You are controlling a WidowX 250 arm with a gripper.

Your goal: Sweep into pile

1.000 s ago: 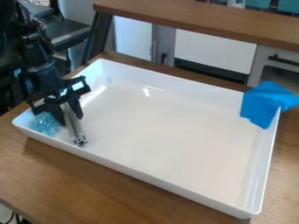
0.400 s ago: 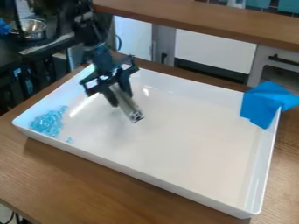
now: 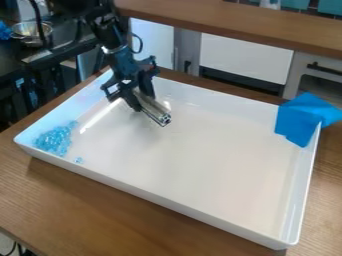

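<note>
"Pulling clear of the blue beads (image 3: pixel 55 139), the robot's pincer (image 3: pixel 145 101) crosses to the far side of the white tray (image 3: pixel 214 160), after standing over them a second ago. In the last fraction of a second it shifts only slightly farther from the camera."

"Is anything in its grasp?"

"It is clenched on a silvery metal bar (image 3: pixel 156 111), which slants down from the pincer toward the camera. Whether the bar's lower end touches the tray cannot be told."

"And the beads?"

"Well apart from the pincer, nearer the camera and off to the viewer's left. They sit bunched in the tray's corner, while a small stray clump (image 3: pixel 79 160) lies just beside them, on the side nearer the bar. A blue cloth (image 3: pixel 304 117) drapes over the tray's rim, far to the viewer's right of the pincer."

"What does the retreat mean for the sweep?"

"The pile looks largely formed, and the bar no longer covers it. The stragglers probably call for one more light push back the way the pincer came; too hard a stroke could scatter the bunch."
</note>
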